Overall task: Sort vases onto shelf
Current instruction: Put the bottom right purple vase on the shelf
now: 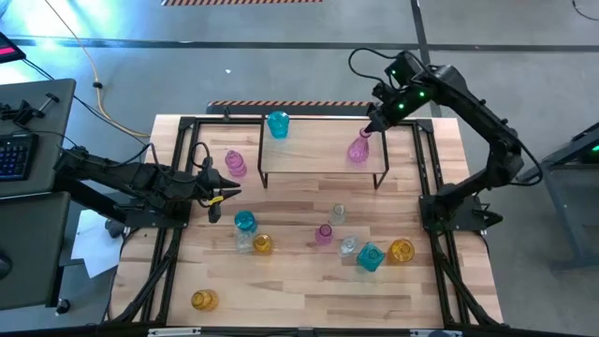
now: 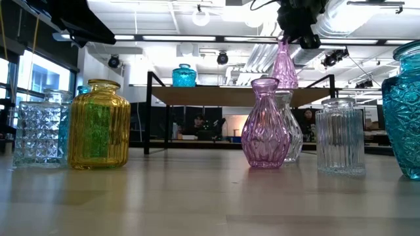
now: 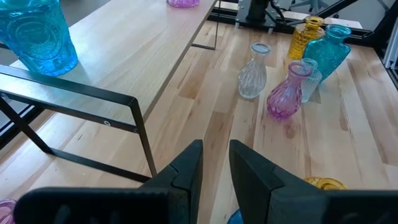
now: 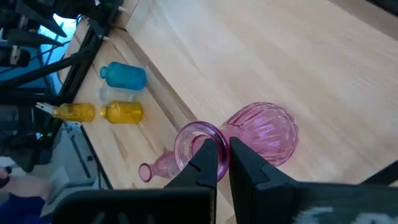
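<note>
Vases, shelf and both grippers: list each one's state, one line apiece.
Pink vase: upright on the shelf, its rim pinched by the right gripper.
Teal jar: upright on the shelf, free.
Shelf: standing, two vases on it.
Remaining vases: upright on the tabletop, unsorted.
Right gripper: shut on the pink vase's rim.
Left gripper: slightly open, empty, hovering beside the shelf.

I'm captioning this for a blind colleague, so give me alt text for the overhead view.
The right pincer grips the rim of a pink vase on the shelf, near a teal vase. The left pincer waits, empty, above more vases on the table.
</note>
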